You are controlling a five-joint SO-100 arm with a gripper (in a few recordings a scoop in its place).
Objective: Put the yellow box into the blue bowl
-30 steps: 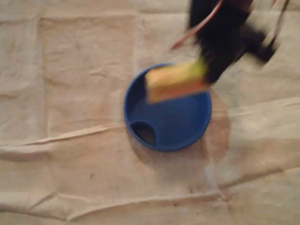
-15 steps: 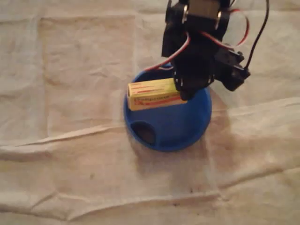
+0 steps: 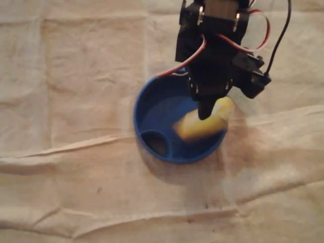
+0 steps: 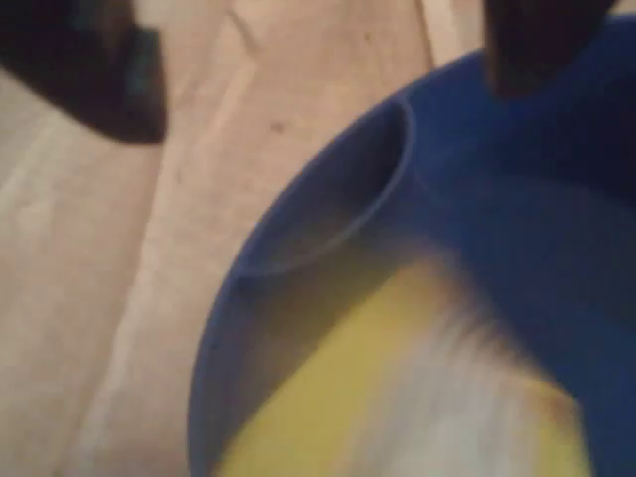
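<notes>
Overhead view: yellow box (image 3: 200,126) lies inside the blue bowl (image 3: 137,114), in the bowl's right half, slanted, with its upper end close to the right rim. Box is a blurred yellow smear. Any print or label on it cannot be read. Whether it rests flat on the bowl floor cannot be told.

Claw (image 3: 206,107) hangs over the bowl's upper right part, its dark tip overlapping the box's upper end. Wrist view: two dark fingers (image 4: 94,75) stand at the top left and top right corners, well apart, with nothing between them. Claw spread, gripping nothing. The box fills the lower middle of this view, pale yellow and blurred, with blue bowl wall curving around it.

Bowl detail: a dark oval recess (image 3: 156,143) sits at the lower left inside the rim in the overhead view.

Surroundings: worktop covered by a creased cream cloth (image 3: 81,101), with fold lines running across below the bowl. The black arm body covers the bowl's top edge. A red wire (image 3: 202,48) loops down its left side, and a black cable (image 3: 276,43) runs down its right side.
</notes>
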